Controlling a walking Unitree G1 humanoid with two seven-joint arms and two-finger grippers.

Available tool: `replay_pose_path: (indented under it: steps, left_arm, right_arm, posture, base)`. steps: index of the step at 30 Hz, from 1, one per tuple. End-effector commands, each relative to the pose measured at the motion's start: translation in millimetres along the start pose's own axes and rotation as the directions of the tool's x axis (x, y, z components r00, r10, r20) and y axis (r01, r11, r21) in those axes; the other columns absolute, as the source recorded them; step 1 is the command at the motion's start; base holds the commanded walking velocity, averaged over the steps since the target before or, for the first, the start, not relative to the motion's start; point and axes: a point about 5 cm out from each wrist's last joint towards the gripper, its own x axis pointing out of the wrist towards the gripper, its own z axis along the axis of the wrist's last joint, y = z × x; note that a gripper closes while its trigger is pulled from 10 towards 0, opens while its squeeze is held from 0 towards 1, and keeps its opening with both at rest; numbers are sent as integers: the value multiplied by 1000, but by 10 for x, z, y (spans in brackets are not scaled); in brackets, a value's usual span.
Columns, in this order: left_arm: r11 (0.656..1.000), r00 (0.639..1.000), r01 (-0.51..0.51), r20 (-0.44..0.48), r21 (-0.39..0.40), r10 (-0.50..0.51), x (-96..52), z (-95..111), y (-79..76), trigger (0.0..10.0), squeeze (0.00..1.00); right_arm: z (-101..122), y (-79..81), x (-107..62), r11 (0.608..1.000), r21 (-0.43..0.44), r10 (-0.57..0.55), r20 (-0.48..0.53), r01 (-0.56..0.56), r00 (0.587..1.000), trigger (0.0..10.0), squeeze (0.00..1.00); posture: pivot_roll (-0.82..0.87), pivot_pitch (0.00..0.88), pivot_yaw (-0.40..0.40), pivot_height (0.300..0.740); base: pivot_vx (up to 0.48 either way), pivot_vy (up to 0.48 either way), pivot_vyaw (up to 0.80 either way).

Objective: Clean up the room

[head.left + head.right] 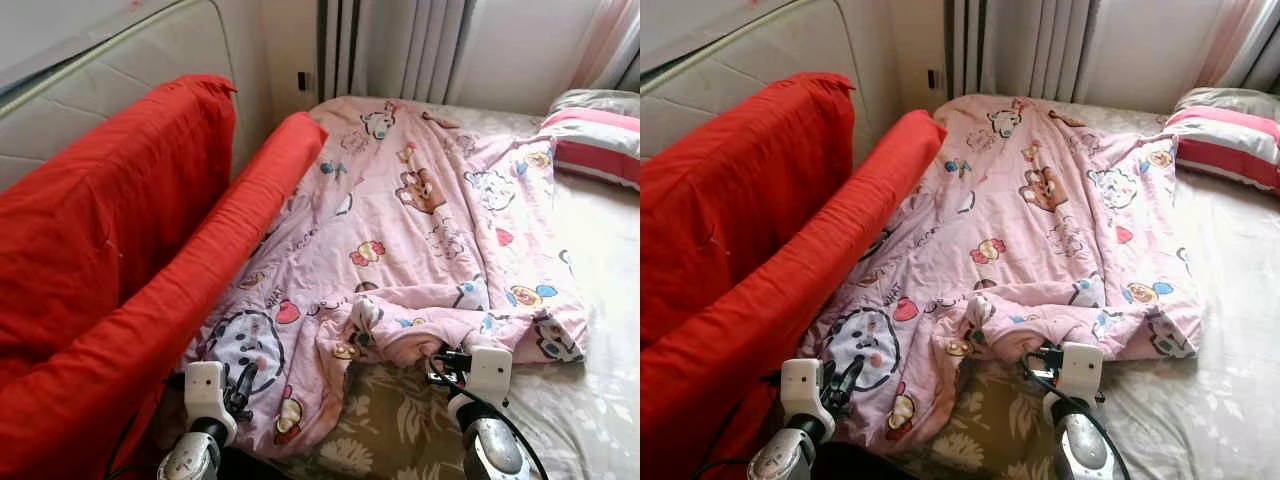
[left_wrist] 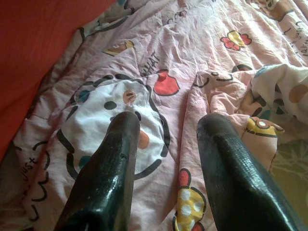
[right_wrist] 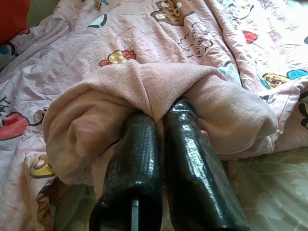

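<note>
Blanket (image 1: 400,230), pink with cartoon prints, lies spread over the bed (image 1: 600,400) ahead of me. My right gripper (image 3: 161,120) has its jaws narrowed on a bunched fold at the blanket's near edge. My left gripper (image 2: 168,134) hovers with jaws wide just above the blanket, red cushions (image 1: 110,270) beside it.

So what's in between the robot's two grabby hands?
A bunched fold of the pink cartoon blanket, seen in the left eye view. The right gripper pinches that fold; the left gripper hangs open over the blanket's flat part.
</note>
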Motion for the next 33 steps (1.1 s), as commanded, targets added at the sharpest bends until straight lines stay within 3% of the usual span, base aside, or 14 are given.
replay_pose_path:
  steps: [1, 18, 33]
  left_arm:
    - [1000, 1000, -9, -13, 2, 9, -47, -49, 43, 10000, 0]
    - [1000, 1000, -2, -8, -1, 2, -42, -38, 42, 10000, 0]
    - [1000, 1000, -6, -5, -1, 6, -48, -35, 56, 10000, 0]
  right_arm:
    - [-15, -6, -19, 1000, 7, -5, -5, 5, 1000, 10000, 0]
    - [82, -138, 11, 997, 5, -74, 34, 74, 997, 10000, 0]
    - [53, -63, 7, 999, 18, -52, 27, 52, 998, 10000, 0]
  posture:
    - [-7, 192, -3, 740]
    - [-12, 200, 1, 740]
    - [-7, 211, 3, 740]
  base:
    - [0, 0, 0]
    - [0, 0, 0]
    - [0, 0, 0]
